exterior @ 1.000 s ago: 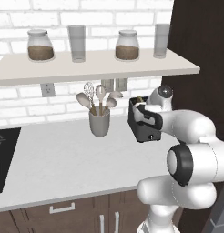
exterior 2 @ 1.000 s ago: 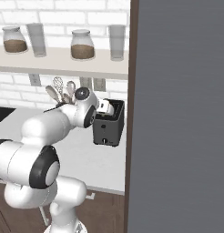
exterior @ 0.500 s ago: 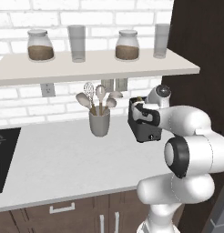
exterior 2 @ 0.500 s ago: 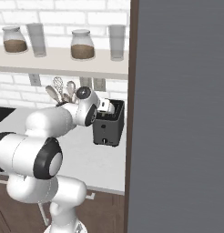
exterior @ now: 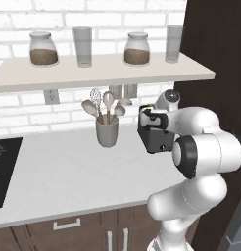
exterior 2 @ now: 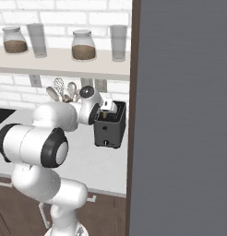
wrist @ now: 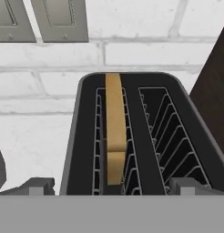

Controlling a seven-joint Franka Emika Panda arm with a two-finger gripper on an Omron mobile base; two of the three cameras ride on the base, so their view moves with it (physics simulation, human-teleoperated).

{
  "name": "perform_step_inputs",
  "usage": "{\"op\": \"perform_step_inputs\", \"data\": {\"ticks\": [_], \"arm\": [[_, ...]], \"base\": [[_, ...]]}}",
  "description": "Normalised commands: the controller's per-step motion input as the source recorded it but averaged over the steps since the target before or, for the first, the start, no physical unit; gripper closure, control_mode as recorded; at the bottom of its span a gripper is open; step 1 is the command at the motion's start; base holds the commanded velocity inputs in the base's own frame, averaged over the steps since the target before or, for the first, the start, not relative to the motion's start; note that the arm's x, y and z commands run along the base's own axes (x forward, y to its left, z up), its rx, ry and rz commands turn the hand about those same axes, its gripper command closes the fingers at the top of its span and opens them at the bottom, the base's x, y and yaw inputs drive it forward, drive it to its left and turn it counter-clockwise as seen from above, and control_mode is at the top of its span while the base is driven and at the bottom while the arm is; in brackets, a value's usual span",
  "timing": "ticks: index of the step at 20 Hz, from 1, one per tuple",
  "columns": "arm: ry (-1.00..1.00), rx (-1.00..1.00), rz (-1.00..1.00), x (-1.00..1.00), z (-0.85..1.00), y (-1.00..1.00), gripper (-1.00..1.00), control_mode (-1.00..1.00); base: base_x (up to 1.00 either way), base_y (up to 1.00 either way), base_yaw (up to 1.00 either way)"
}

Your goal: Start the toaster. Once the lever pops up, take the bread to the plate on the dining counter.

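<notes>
A: Left base view: toaster (exterior: 155,136) on the desk, right of the utensil cup (exterior: 107,132); jaws over it.

B: Right base view: same.

A: Hand view: bread (wrist: 114,123) stands in the toaster's left slot; jaws' spread undeterminable. Removal and plating outstanding.

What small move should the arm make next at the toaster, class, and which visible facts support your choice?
Probably lower the gripper straight down over the bread. The slice stands upright in the left slot of the toaster, its top edge proud of the wires, and the two fingertips sit wide apart on either side, so a descent should bracket it.
</notes>
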Motion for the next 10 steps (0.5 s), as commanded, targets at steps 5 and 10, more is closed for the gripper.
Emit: {"op": "perform_step_inputs", "data": {"ticks": [5,10], "arm": [[0.00,0.01,0.00,0.10,-0.18,-0.07,-1.00,-1.00],[0.00,0.01,0.00,0.07,-0.11,-0.07,-1.00,-1.00]], "base": [[0.00,0.00,0.00],[0.00,0.00,0.00]]}}
